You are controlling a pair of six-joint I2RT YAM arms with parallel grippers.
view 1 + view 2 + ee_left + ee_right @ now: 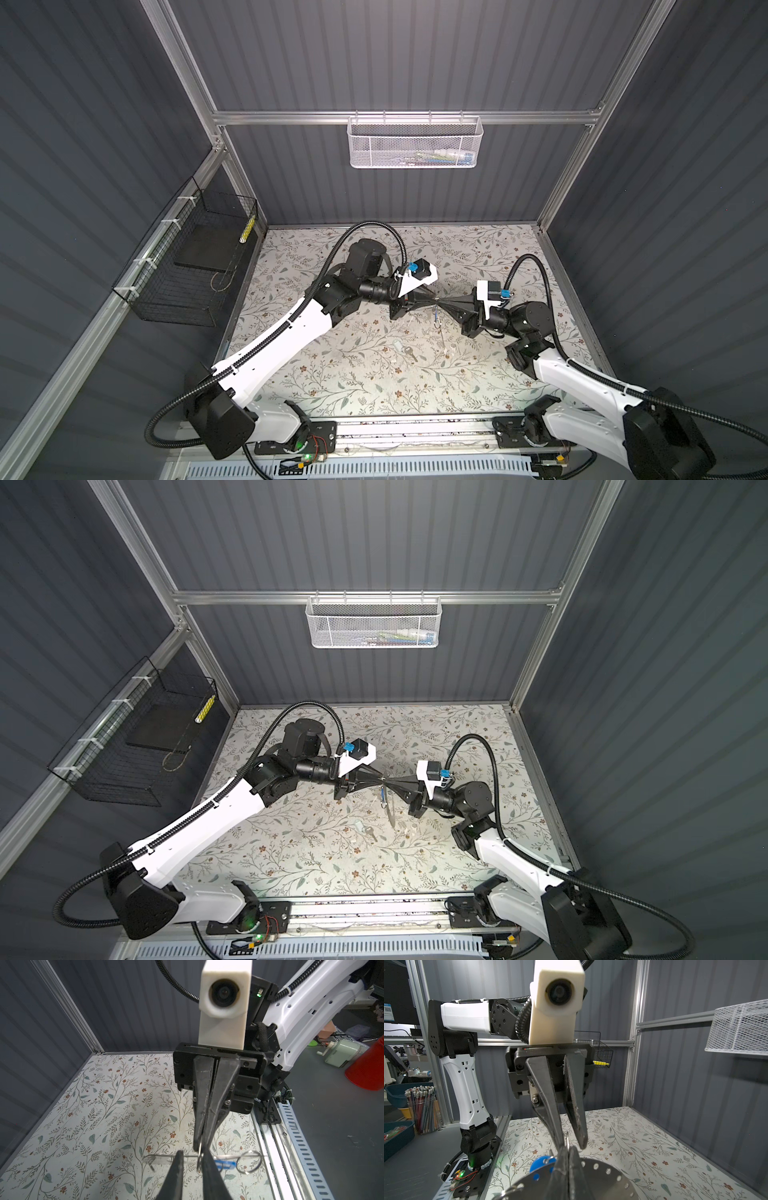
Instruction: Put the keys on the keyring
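The keyring [608, 1180] is a flat, thin grey metal disc with small round holes along its rim. The right pincer [566, 1150], its black tapered fingers pressed together, pinches it at the edge. It hangs above the middle of the tabletop [332, 374], and in a top view it shows only as a thin line [388, 810] running from 12 to about 6 o'clock, so it stands on edge. A key with a round, bright blue plastic head [539, 1167] sits close against the disc; I cannot follow its blade. The left pincer [192, 1155] comes from 9 o'clock, tip to tip with the right one. Its fingers stand a little apart, with a thin wire ring [568, 1138] between them; I cannot tell whether they touch it. The second key [407, 352], silver with a whitish head, lies flat on the tabletop at about 7 o'clock from the pincers, blade toward 4 o'clock. The tabletop is pale with a print of leaves and small flowers. Dark grey ribbed walls in an aluminium frame carry a white mesh basket [415, 141] and a black wire basket [187, 270].
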